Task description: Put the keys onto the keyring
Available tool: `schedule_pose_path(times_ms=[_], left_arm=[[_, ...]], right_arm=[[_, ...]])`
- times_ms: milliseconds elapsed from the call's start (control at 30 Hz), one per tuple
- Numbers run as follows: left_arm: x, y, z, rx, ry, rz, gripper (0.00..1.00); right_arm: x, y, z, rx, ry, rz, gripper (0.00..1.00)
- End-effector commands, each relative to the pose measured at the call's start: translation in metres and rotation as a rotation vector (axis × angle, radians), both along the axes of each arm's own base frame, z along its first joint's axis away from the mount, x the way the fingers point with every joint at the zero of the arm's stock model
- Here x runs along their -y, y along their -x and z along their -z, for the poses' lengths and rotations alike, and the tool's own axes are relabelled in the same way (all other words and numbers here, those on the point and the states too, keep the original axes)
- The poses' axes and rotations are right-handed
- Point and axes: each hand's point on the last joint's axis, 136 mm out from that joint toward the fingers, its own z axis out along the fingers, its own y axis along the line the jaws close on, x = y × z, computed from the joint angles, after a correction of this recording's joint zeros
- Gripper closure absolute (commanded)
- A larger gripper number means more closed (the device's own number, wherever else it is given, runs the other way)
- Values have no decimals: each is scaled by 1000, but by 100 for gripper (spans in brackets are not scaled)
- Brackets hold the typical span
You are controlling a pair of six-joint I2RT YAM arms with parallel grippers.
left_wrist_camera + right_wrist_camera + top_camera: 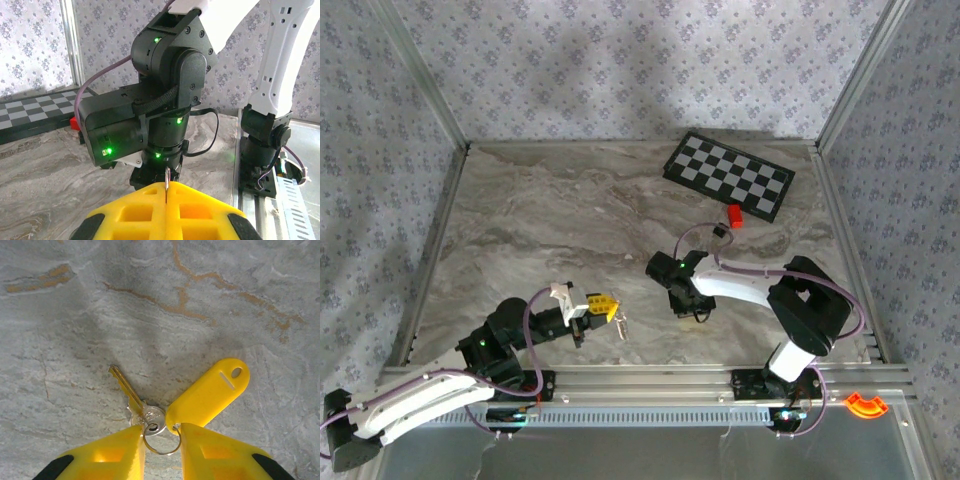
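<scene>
Between the yellow fingertips of the right gripper (161,432), low over the near right part of the marble table (210,285), sits the small keyring (161,453). The jaws are narrow around it, but I cannot tell if they press it. One silver key (131,392) and a yellow tag (210,392) are on this ring and lie flat. To the left, the left gripper (166,195) is clenched on a thin metal piece (166,181); key or ring, I cannot tell. The checkerboard (728,176) lies far right.
</scene>
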Motion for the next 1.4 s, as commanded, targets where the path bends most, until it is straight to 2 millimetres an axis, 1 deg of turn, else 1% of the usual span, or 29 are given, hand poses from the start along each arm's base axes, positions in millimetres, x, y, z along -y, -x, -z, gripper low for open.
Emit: schedule_pose_path(times_ms=[0, 133, 300, 500, 600, 767, 967, 1100, 1300, 1367], left_arm=[[-2, 0, -14, 15, 51, -2, 100], [-2, 0, -13, 13, 50, -3, 100], [-2, 0, -14, 15, 51, -3, 100], [-2, 0, -14, 15, 53, -3, 100], [-2, 0, -14, 16, 54, -2, 100], [-3, 0, -15, 16, 55, -2, 100], [-3, 1, -16, 17, 63, 2, 100], [-4, 2, -17, 19, 64, 3, 100], [-6, 3, -18, 19, 70, 3, 100], [-6, 3, -17, 19, 70, 4, 100]], right_arm=[[2, -5, -6, 20, 28, 11, 78], [1, -6, -7, 21, 27, -10, 82], [-9, -3, -8, -7, 56, -73, 86], [-13, 2, -12, -26, 61, -97, 88], [-13, 7, -15, -47, 51, -91, 86], [-10, 8, -25, -48, 42, -87, 80], [5, 23, -30, -108, 90, -113, 75], [12, 25, -25, -127, 82, -90, 75], [14, 36, -9, -186, 18, -41, 74], [10, 35, -4, -184, 6, -53, 72]])
